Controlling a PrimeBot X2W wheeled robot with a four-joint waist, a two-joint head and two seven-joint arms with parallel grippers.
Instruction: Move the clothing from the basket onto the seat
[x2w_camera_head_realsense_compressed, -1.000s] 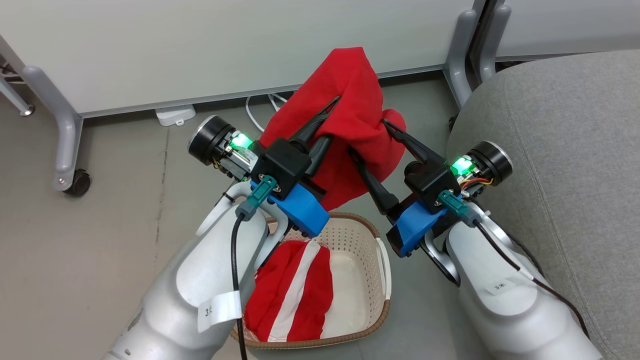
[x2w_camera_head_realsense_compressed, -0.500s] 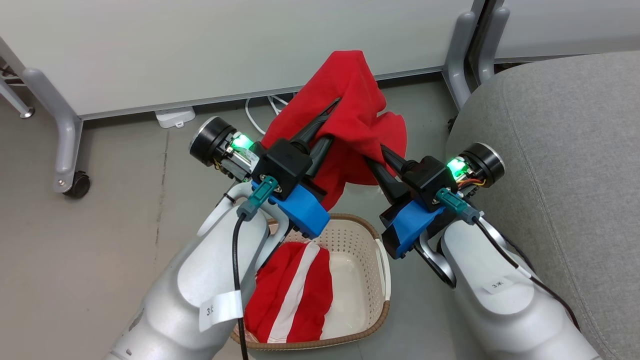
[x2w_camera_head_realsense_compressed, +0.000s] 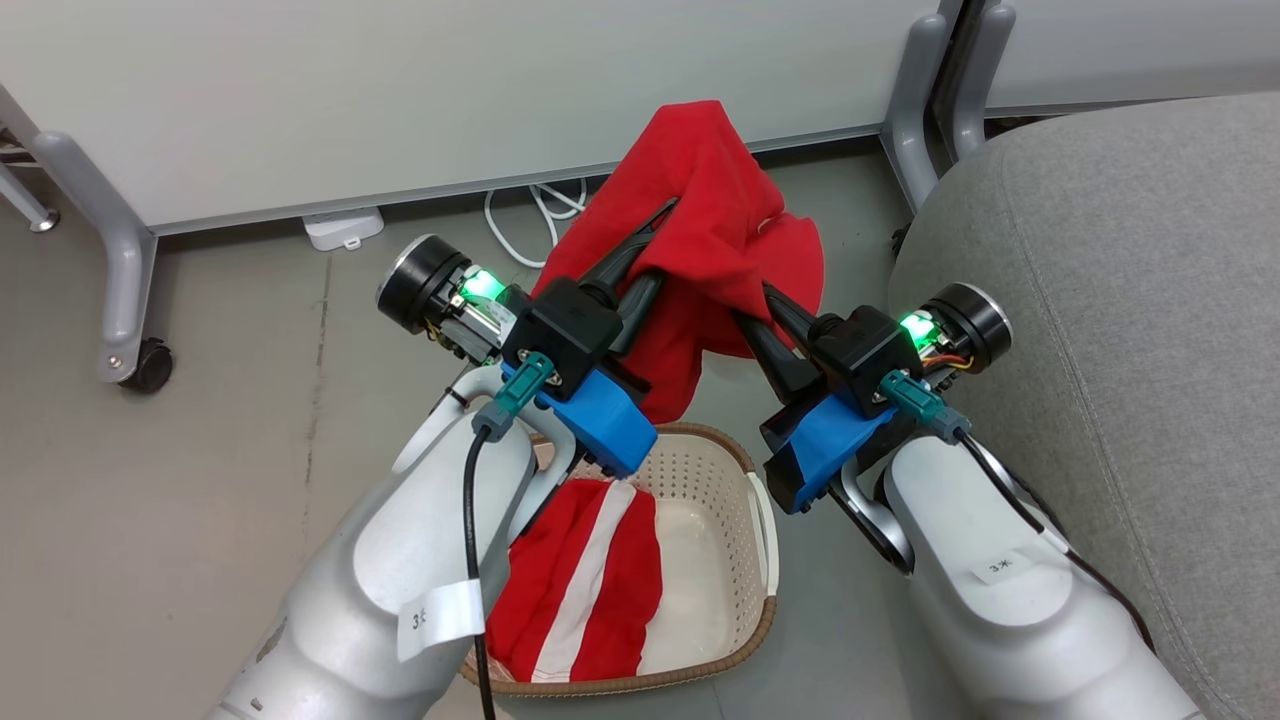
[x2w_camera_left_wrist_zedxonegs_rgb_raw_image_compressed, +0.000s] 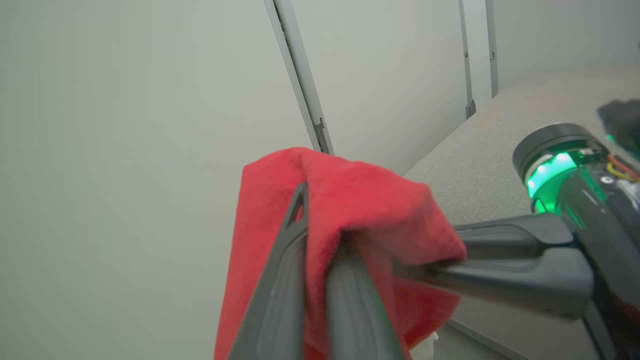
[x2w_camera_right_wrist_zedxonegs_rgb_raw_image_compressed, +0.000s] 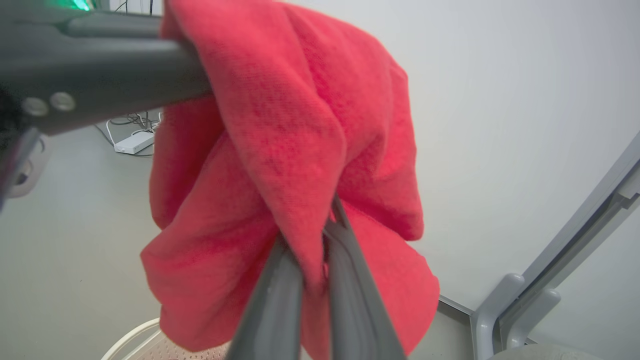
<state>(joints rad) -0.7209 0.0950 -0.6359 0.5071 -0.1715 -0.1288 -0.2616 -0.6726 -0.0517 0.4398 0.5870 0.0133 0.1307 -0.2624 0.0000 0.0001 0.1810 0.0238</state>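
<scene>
A plain red piece of clothing (x2w_camera_head_realsense_compressed: 705, 200) hangs in the air above the floor, beyond the basket. My left gripper (x2w_camera_head_realsense_compressed: 660, 238) is shut on its upper fold, and my right gripper (x2w_camera_head_realsense_compressed: 752, 305) is shut on a lower fold just to the right. In the left wrist view the red cloth (x2w_camera_left_wrist_zedxonegs_rgb_raw_image_compressed: 360, 200) drapes over my left gripper (x2w_camera_left_wrist_zedxonegs_rgb_raw_image_compressed: 322, 220). In the right wrist view the cloth (x2w_camera_right_wrist_zedxonegs_rgb_raw_image_compressed: 300, 125) is pinched in my right gripper (x2w_camera_right_wrist_zedxonegs_rgb_raw_image_compressed: 310, 235). The basket (x2w_camera_head_realsense_compressed: 757, 505) sits on the floor between my forearms, holding a red garment with white stripes (x2w_camera_head_realsense_compressed: 590, 590). The grey seat (x2w_camera_head_realsense_compressed: 1120, 280) is at the right.
Pale partition panels stand behind, on grey legs (x2w_camera_head_realsense_compressed: 125, 290) with a castor (x2w_camera_head_realsense_compressed: 148, 362). A white power strip (x2w_camera_head_realsense_compressed: 343, 228) and white cables (x2w_camera_head_realsense_compressed: 535, 210) lie on the floor under the panel. Another grey leg (x2w_camera_head_realsense_compressed: 905, 120) stands by the seat's far corner.
My right gripper, open around the red cloth a second ago, has shut on it. The cloth's right flap has spread a little. My left gripper keeps its hold.
</scene>
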